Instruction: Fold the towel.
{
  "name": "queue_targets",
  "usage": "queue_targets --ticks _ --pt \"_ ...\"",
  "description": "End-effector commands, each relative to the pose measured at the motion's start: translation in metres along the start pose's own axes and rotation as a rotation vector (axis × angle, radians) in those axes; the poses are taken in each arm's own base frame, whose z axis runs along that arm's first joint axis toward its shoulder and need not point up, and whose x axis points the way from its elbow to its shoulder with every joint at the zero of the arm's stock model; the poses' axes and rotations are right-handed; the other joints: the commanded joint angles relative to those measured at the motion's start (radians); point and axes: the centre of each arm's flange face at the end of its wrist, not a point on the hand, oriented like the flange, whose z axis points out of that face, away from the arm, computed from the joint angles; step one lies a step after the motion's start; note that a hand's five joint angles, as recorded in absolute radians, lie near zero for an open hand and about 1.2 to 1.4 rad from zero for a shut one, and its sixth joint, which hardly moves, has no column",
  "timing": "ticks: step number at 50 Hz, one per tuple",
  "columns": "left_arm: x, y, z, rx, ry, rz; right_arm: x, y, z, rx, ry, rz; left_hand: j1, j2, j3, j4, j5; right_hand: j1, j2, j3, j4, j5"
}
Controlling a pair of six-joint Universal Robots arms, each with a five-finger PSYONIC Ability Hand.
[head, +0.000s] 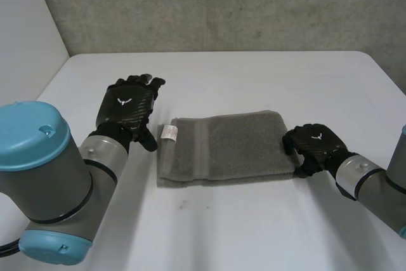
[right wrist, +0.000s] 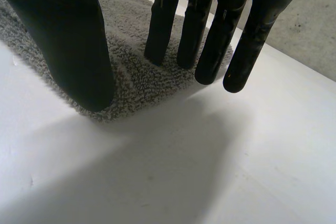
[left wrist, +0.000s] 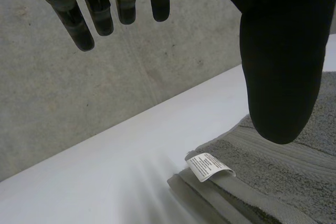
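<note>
Illegible white tag [head: 169,132] on folded towel [head: 235,147]

The left hand [head: 130,109] hovers back-up, fingers straight and slightly spread, thumb held apart, holding nothing. The left arm [head: 57,182] reaches in from the near left. The right hand [head: 315,146] sits low, fingers straight and angled down, thumb apart. The right arm [head: 374,182] enters from the right.
</note>
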Motion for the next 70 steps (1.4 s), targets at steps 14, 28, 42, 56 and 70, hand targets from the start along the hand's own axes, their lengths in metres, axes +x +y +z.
queue_targets --ticks 14,28,42,56,70 --pt "-0.001 0.005 -0.003 -0.019 -0.003 0.002 0.007 -0.002 0.01 0.041 0.036 0.064 -0.004 0.009 0.009 0.006 -0.029 0.674 0.671 0.666 0.667 0.701" --pt "-0.023 -0.006 -0.004 0.004 -0.066 -0.005 -0.101 -0.112 0.029 0.299 -0.167 -0.136 -0.004 0.009 0.009 0.006 -0.029 0.674 0.671 0.666 0.667 0.701" --pt "-0.037 -0.008 -0.004 0.009 -0.105 -0.012 -0.224 -0.07 0.027 0.224 -0.461 -0.221 -0.004 0.009 0.009 0.006 -0.029 0.674 0.671 0.666 0.667 0.701" --pt "-0.014 -0.006 0.033 0.038 -0.051 -0.046 -0.135 -0.119 0.013 0.259 -0.224 0.033 -0.004 0.009 0.009 0.006 -0.029 -0.547 -0.551 -0.555 -0.555 -0.521" --pt "0.02 0.068 0.041 -0.229 0.02 -0.127 -0.105 -0.07 0.052 0.087 -0.231 0.19 -0.004 0.009 0.009 0.006 -0.029 -0.547 -0.551 -0.555 -0.555 -0.521"
